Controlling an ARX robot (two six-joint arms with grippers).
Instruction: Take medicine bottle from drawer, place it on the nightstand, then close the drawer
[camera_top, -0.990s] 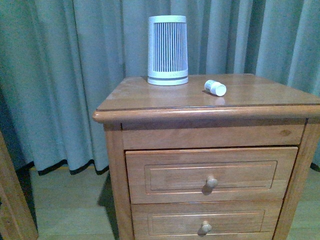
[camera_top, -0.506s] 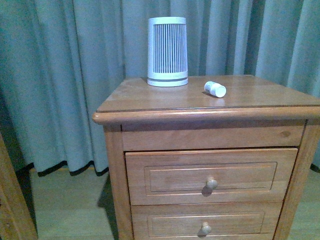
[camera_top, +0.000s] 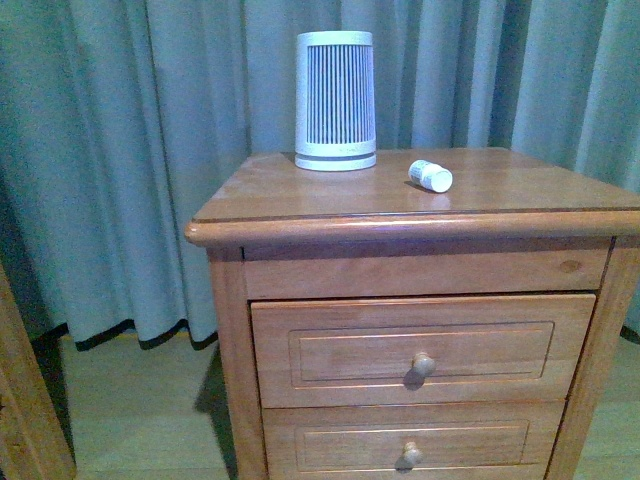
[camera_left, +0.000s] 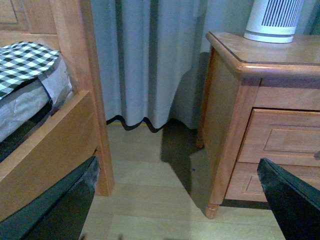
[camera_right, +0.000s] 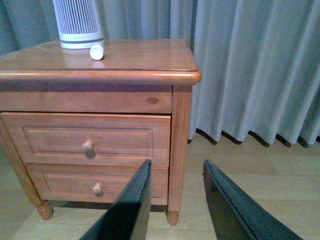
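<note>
The small white medicine bottle (camera_top: 430, 175) (camera_right: 96, 51) lies on its side on the nightstand (camera_top: 330, 195) (camera_right: 150, 62) (camera_left: 260, 55) top, right of the ribbed cylinder. The upper drawer (camera_top: 420, 350) (camera_right: 87, 140) is shut, its front flush and its round knob (camera_top: 423, 363) showing. Neither arm appears in the front view. My left gripper (camera_left: 177, 172) is open, low over the floor between the bed frame and the nightstand's left side. My right gripper (camera_right: 176, 172) is open and empty, in front of the nightstand's right front leg.
A large white ribbed cylinder (camera_top: 335, 100) stands at the back of the nightstand top. Grey curtains (camera_top: 120, 150) hang behind. A wooden bed frame (camera_left: 75, 90) with a checked cover (camera_left: 25, 60) sits left of the nightstand. The lower drawer (camera_top: 410, 445) is also shut.
None apart from a slight shake of the front view; the bottle and the drawers have not moved.
</note>
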